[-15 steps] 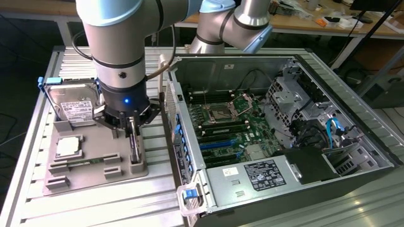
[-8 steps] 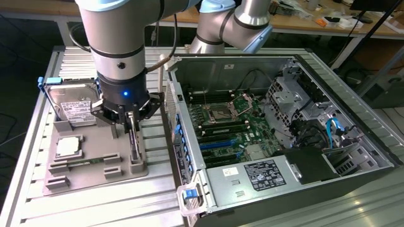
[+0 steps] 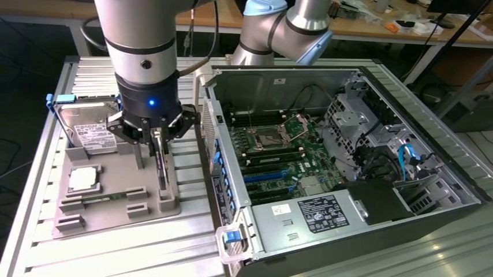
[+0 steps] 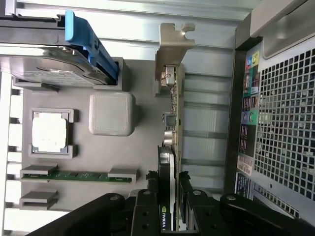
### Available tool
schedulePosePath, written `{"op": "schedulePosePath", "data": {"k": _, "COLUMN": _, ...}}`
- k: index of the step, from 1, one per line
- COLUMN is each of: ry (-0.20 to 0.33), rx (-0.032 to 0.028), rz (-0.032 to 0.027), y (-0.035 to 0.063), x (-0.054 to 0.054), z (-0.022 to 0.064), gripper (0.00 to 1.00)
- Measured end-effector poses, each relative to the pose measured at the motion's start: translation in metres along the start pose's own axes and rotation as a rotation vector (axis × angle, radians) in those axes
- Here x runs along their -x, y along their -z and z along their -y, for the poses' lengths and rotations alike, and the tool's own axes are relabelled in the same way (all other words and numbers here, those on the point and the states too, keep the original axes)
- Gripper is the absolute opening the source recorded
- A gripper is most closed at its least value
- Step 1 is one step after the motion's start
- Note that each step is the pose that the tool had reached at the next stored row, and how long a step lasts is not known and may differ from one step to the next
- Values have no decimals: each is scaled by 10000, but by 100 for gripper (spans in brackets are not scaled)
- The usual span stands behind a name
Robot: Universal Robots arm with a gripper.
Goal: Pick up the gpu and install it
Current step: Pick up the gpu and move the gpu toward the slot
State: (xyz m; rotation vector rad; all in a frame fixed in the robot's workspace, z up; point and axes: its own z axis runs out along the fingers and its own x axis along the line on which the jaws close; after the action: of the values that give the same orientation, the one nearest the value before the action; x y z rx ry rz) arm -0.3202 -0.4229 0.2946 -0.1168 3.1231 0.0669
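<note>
Gpu (image 4: 171, 123) hangs thin edge down just above slot of gray holder (image 4: 142, 98). My claw (image 4: 168, 178) squeezes gpu from both sides. Looks lifted a little. Open computer case (image 3: 308, 167) sits just beside on counter (image 3: 193, 248).

A tray (image 3: 123, 179) on the counter (image 3: 115, 254), at the exterior view's left, holds a hard drive (image 3: 86, 130) upper left, chip (image 3: 83, 180) below; gpu (image 3: 163, 173) hangs just above its right edge; computer case (image 3: 277, 86) at right.
</note>
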Motion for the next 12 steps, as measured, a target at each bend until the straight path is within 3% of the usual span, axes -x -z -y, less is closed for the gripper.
{"op": "schedulePosePath", "data": {"k": 12, "ry": 0, "rx": 0, "rz": 0, "y": 329, "x": 6, "z": -14, "gripper": 27}}
